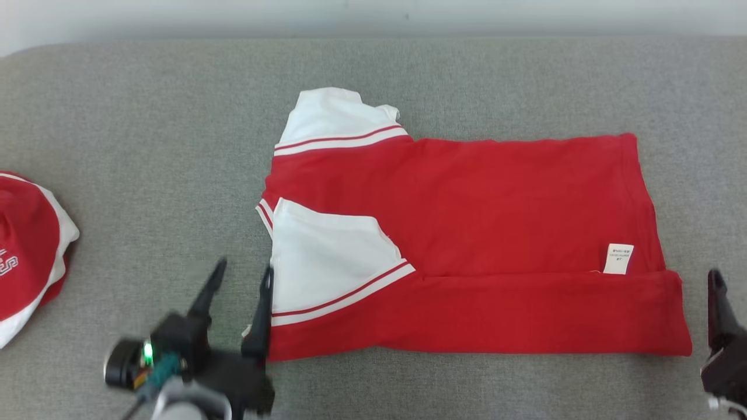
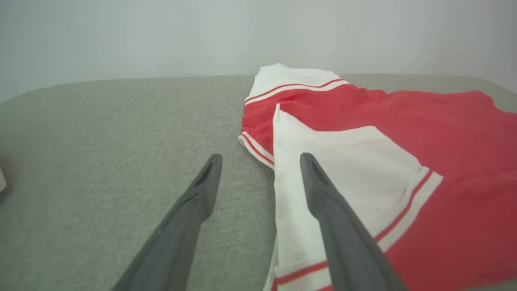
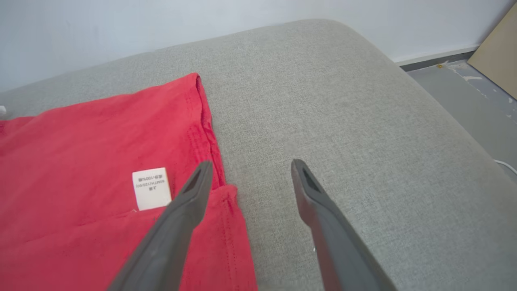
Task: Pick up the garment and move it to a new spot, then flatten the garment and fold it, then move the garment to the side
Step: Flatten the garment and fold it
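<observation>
The garment [image 1: 478, 233] is a red shirt with white sleeves, lying flat on the grey cushion with its near edge folded up over itself. A white care label [image 1: 618, 258] shows near its right end. My left gripper [image 1: 242, 274] stands open at the shirt's near left corner, one finger over the white sleeve [image 2: 343, 178], nothing held. In the left wrist view the left gripper [image 2: 260, 159] shows empty jaws. My right gripper [image 3: 250, 165] is open beside the shirt's near right corner [image 3: 226, 210], holding nothing; one of its fingers [image 1: 718, 303] shows at the head view's right edge.
Another red and white garment [image 1: 29, 256] lies bunched at the left edge of the grey cushion [image 1: 146, 146]. The cushion's rounded right edge drops to a grey floor [image 3: 476, 109]. A pale wall runs behind the cushion.
</observation>
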Available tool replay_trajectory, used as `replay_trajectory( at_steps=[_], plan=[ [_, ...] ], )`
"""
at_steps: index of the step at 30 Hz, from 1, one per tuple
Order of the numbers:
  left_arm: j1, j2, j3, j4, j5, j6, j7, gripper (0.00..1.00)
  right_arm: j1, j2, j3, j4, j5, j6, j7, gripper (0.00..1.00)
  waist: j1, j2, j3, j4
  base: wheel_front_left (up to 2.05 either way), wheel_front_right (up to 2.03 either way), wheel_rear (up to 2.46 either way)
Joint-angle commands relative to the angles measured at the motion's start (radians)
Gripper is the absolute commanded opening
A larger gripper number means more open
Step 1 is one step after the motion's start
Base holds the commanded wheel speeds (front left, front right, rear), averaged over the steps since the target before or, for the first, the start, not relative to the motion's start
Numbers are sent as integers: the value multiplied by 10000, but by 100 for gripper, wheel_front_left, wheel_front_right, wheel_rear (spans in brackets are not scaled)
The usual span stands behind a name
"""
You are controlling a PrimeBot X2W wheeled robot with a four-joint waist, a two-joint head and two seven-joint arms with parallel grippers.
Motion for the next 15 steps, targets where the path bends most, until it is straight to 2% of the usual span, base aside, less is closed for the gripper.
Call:
replay_trajectory(
  at_steps=[1, 8, 15],
  plan=[
    [407, 65, -56, -172, 31, 184, 65, 100, 283, 55, -35, -80, 59, 9, 154, 100, 1, -1, -159, 21, 0, 0, 0],
    [1339, 163, -233, -497, -167, 672, 595, 100, 841, 154, 90, 186, 89, 9, 749, 100, 1, -1, -413, 73, 0, 0, 0],
    [1020, 111, -473, -49, -244, 620, 1398, 100, 503, 158, 254, 1311, 260, 9, 971, 100, 1, -1, -397, 120, 0, 0, 0]
  ],
)
